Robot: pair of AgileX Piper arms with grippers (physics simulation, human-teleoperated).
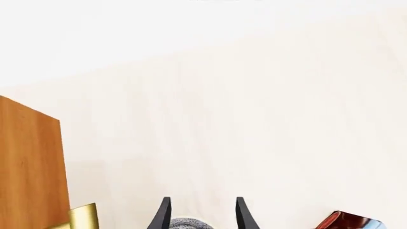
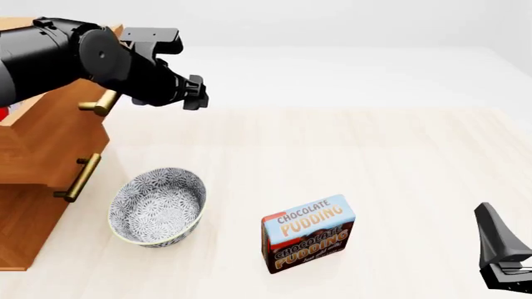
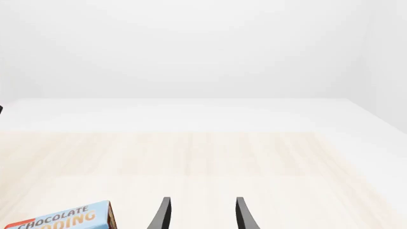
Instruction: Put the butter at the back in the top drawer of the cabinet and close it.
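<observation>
The bench [image 2: 374, 156] is pale wood under a plain white backdrop, with the cabinet [image 2: 25, 230] at its 9 o'clock edge. The top drawer [image 2: 83, 121] stands pulled out. A sliver of red at the very edge of the front view, inside that drawer, I take to be the butter [image 2: 4, 113], though too little of it shows to be sure how it lies.

My left claw [image 1: 203, 215] hangs above the bench at 3 o'clock from the drawer's handle [image 2: 98, 103], fingers parted and empty. The right claw [image 3: 203, 215] is parked at the bench's 5 o'clock corner, also parted and holding nothing. The pudding box [image 2: 308, 233] is at 6 o'clock and the bowl [image 2: 158, 205] at 7.

So I judge the job now is closing the drawer. I'd keep the left claw as it is and bring it down level with the handle or the drawer front. Then I'd push squarely toward 9 o'clock, along the drawer's run, not at an angle. Pressing near the middle of the front should stop it skewing and jamming. The bowl sits just below the claw's path, so I'd stay high enough to clear its rim. I'd go slowly, since a hard shove could slide the butter about or shift the cabinet.
</observation>
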